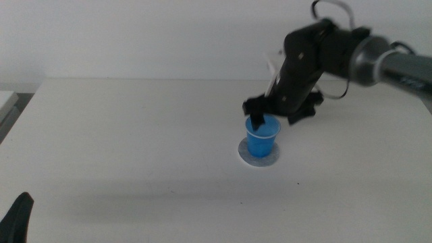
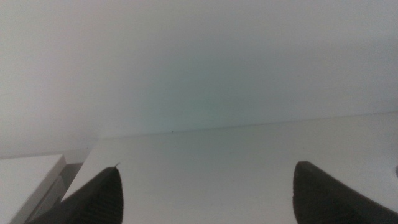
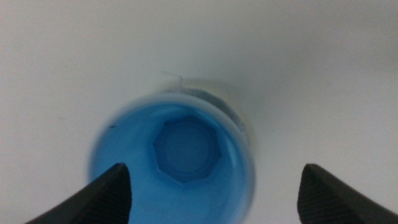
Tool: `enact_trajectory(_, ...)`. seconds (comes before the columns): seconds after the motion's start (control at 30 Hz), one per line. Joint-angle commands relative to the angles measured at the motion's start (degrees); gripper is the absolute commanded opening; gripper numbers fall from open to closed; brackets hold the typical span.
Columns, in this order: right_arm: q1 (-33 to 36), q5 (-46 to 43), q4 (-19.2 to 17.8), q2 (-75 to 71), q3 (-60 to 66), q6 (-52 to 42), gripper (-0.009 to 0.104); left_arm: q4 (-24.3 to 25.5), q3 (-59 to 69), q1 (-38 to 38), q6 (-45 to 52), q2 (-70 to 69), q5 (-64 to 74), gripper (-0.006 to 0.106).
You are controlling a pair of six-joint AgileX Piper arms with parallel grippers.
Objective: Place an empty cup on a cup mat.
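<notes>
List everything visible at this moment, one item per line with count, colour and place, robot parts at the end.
cup: one, bright blue, upright on the mat, right of table centre; empty inside in the right wrist view.
mat: one, grey with a white edge, flat under the cup.
table: one, white, fills the view.
right end effector: one, black, at the cup's rim, jaws spread wide; one jaw looks to reach inside the rim.
left end effector: one, black, waiting at the bottom left edge of the middle view, jaws apart.
</notes>
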Motion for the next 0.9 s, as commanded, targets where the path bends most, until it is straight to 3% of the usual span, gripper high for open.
enact_trajectory(0.0,-1.13,0.39,-0.64,-4.71,-0.30,-2.27,0.077,0.01,-0.02,-0.10,-0.16,-0.21,-0.32,0.094)
enact_trajectory(0.2,-6.89,5.36,-0.86,-20.31,-0.30,-8.92,0.079,0.01,-0.02,-0.10,-0.16,-0.21,-0.32,0.094)
enact_trajectory(0.43,-22.40,6.26,-1.80,-42.44,9.44,-9.69,0.079,0.01,-0.02,-0.10,-0.16,-0.21,-0.32,0.094)
enact_trajectory(0.6,-30.67,-6.08,-1.80,-59.38,29.88,-9.01,0.079,0.01,-0.02,-0.10,-0.16,-0.21,-0.32,0.094)
enact_trajectory(0.87,-31.16,-25.03,-0.79,-80.31,57.49,-9.27,0.079,0.01,-0.02,-0.10,-0.16,-0.21,-0.32,0.094)
